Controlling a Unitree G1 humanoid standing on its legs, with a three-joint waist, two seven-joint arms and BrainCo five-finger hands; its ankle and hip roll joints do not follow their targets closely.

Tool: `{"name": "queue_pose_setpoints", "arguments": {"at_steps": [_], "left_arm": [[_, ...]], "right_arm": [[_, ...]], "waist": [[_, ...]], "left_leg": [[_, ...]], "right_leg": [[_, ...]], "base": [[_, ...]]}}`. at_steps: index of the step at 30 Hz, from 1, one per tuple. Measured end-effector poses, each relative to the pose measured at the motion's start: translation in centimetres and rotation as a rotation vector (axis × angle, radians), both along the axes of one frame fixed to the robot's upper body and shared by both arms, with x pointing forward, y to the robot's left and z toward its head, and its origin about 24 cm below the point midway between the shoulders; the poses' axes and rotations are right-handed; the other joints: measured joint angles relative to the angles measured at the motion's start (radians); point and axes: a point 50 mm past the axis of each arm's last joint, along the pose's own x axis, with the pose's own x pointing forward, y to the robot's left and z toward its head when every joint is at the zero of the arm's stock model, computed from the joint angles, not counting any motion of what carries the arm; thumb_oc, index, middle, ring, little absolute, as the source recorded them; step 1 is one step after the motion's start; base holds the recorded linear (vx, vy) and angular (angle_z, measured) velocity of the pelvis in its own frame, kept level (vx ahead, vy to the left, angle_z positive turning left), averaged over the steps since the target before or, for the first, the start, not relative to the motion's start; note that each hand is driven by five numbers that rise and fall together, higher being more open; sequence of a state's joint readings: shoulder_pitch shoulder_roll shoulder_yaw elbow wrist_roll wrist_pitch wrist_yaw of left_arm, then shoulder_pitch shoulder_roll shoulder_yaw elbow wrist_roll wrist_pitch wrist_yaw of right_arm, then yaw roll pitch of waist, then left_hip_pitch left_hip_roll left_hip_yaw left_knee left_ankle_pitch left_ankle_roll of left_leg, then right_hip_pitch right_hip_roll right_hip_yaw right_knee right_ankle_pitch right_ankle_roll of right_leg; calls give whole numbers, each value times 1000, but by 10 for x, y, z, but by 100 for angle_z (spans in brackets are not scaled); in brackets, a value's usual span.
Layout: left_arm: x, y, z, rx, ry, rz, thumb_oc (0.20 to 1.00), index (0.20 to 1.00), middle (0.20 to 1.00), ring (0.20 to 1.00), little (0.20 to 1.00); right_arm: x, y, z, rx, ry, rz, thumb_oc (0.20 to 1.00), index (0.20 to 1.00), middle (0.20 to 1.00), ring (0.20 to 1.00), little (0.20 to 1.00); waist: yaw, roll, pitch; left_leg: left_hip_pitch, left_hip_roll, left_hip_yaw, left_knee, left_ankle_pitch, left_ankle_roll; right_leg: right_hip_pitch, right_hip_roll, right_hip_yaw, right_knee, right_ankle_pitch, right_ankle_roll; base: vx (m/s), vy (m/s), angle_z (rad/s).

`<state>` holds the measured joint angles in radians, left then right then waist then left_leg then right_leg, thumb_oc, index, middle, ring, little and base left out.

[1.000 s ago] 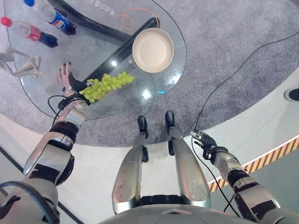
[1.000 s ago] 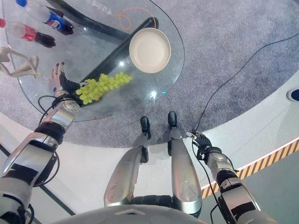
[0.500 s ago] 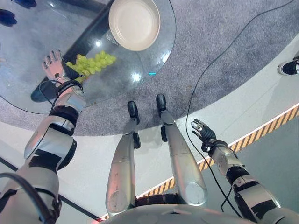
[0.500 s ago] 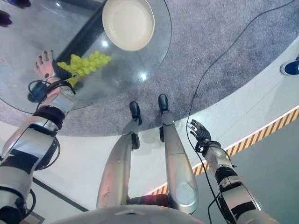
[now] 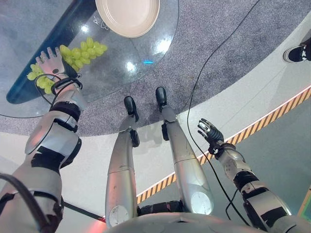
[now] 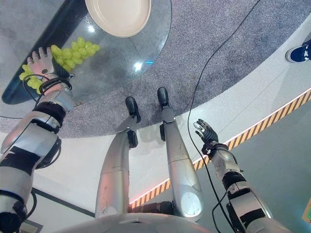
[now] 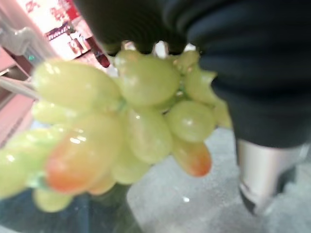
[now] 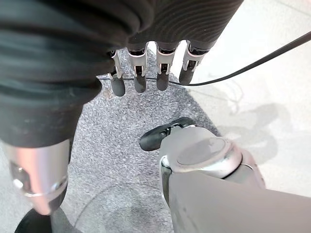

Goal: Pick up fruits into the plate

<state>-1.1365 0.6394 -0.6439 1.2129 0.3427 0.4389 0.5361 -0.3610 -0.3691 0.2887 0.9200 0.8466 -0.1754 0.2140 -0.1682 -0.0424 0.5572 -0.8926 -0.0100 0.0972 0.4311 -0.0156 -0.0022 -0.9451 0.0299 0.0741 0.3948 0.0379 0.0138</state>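
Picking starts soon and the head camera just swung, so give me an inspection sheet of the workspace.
Surface: round glass table, bare glass near the robot.
Job's things: round cream plate on the table's far side; bunch of green grapes on the glass, apart from the plate.
Clutter: two soda bottles and a grey stand on the table.
Hands: left hand over the bunch, fingers straight, grapes against its palm; right hand open, beside the robot over the floor.
Cables: a black one across the carpet to the right arm, others looped around the left wrist.
Surroundings: grey carpet, yellow-and-black striped floor line, a person's shoe.
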Motion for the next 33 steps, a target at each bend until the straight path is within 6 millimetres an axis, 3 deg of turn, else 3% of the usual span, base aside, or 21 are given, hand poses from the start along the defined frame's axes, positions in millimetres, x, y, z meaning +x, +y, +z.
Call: {"name": "queue_pose_setpoints", "arguments": {"at_steps": [1,3,10,19,29,33], "left_arm": [[0,1,1,6,3,2,564,564,564,564,564],[0,0,4,19,8,9,200,200,200,200,200],[-1,4,17,91,-2,35,200,200,200,200,200],[-1,6,15,93,-1,33,200,200,200,200,200],[3,-9,-12,-21,16,-102,200,200,200,200,200],[5,-19,-21,-157,-33,-206,200,200,200,200,200]], "right_arm": [[0,1,1,4,-5,5,1000,1000,1000,1000,1000],[1,1,2,22,-13,7,1000,1000,1000,1000,1000],[3,3,6,69,-42,10,1000,1000,1000,1000,1000],[6,7,10,92,-61,13,1000,1000,1000,1000,1000],[7,14,10,111,-69,25,1000,1000,1000,1000,1000],[6,22,8,132,-67,33,1000,1000,1000,1000,1000]], "waist": [[-2,0,0],[-2,-3,-2],[-4,-5,-3],[-4,-17,-4],[-1,-23,-4],[9,-23,-4]], "left_leg": [[-2,0,0,3,-1,0],[-12,0,-1,8,-3,-3],[-37,3,-11,19,-5,-5],[-27,1,-13,18,-2,0],[74,-3,-17,4,-1,1],[163,-7,-24,-29,4,2]], "right_leg": [[-2,0,0,3,0,0],[-12,1,1,6,-1,2],[-32,5,-1,7,-1,2],[-22,3,-4,11,3,-4],[79,-1,-4,0,-1,2],[165,-11,-13,-20,-2,1]], "base": [[0,0,0],[0,0,0],[0,0,0],[0,0,0],[0,0,0],[3,-2,5]]}}
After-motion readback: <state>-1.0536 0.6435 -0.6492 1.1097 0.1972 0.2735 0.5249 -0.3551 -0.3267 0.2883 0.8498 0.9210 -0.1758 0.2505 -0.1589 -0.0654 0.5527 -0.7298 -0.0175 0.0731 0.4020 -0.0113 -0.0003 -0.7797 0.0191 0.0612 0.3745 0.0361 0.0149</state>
